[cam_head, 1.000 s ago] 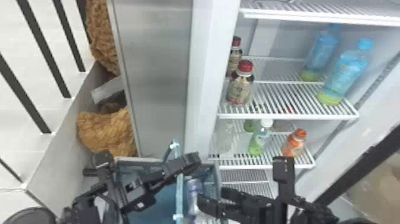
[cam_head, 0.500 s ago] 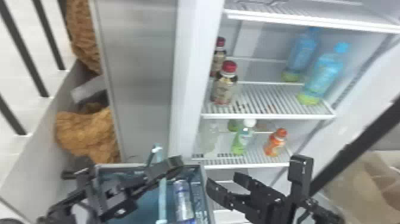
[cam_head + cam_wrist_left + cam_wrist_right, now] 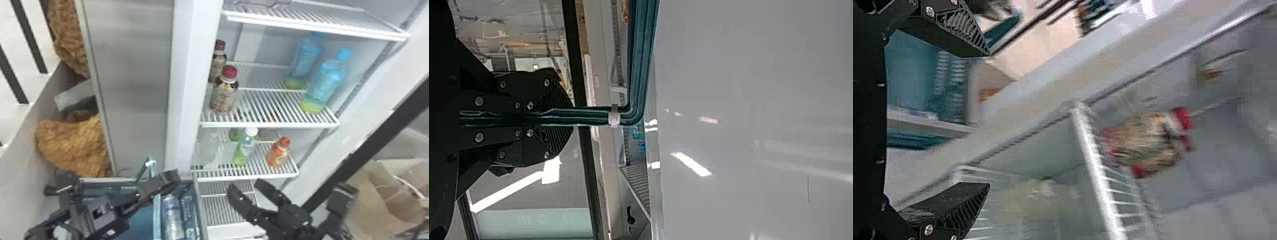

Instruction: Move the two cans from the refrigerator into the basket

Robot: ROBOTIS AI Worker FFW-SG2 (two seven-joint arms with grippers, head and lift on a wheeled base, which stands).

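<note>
Silver-blue can [image 3: 172,217] sits in the basket [image 3: 199,210], near its right edge — right gripper [image 3: 247,185] spread, empty. Left gripper [image 3: 571,117] pinches the teal handle [image 3: 596,116] — if that grip slips, handle may drop and block another can.

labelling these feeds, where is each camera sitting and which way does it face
Head view: on the head, looking forward and down at the refrigerator and basket; left arm and right arm show.
Left wrist view: on the left wrist, looking past the left end effector, shut on the handle, to a glossy pale surface.
Right wrist view: on the right wrist, looking past the open right end effector at red-capped bottles.
Shared: head and right wrist views both show those bottles.
</note>
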